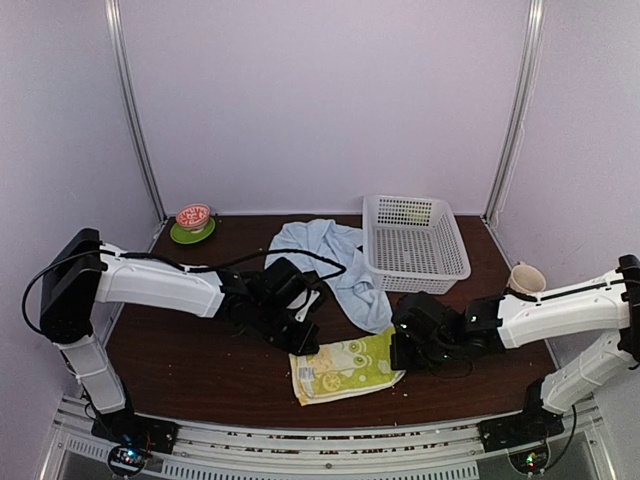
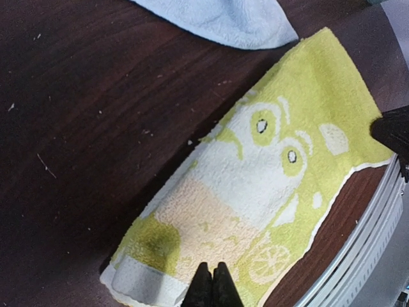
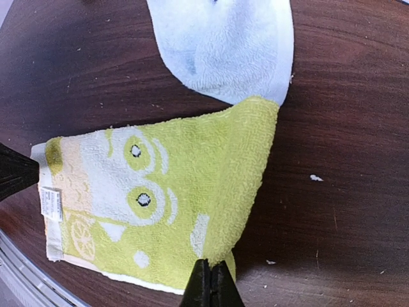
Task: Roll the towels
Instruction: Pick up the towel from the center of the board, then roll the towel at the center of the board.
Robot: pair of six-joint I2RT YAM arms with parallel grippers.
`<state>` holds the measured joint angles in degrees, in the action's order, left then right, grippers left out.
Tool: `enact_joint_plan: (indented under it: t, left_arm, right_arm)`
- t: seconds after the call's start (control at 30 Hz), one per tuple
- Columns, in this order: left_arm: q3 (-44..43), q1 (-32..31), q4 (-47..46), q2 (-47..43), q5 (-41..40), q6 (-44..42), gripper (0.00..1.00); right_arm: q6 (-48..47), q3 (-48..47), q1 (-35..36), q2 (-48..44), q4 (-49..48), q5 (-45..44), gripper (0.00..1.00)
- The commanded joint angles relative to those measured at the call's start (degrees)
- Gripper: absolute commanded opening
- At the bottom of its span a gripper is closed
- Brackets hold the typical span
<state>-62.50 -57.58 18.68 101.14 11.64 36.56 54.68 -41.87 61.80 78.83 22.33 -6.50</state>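
My left claw (image 2: pixel 212 288) and right claw (image 3: pixel 211 283) are each pressed together at opposite green towel (image 1: pixel 345 366) ends. Roll tight, edges aligned.

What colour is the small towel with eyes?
The small towel is yellow-green with white patches; clearest in the right wrist view.

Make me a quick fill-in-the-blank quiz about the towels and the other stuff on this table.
1. The crumpled towel beside the basket is light ___.
2. The left gripper and right gripper sit at opposite ends of the patterned towel, whose ground colour is ___-green.
3. The bowl at the back left sits on a ___ saucer.

Missing words: blue; yellow; green.
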Motion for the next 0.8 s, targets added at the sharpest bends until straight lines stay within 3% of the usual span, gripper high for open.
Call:
enact_joint_plan:
  t: [0.0,0.77]
  left_arm:
    - [1.11,-0.07,-2.59,-0.62,1.15,0.89,0.00]
    - [7.25,-0.78,-8.01,0.72,2.69,3.77,0.00]
  right_arm:
    - [-1.74,-1.93,0.81,-0.02,2.08,-2.63,0.00]
    - [-7.72,-4.68,3.33,6.32,-5.12,5.46,0.00]
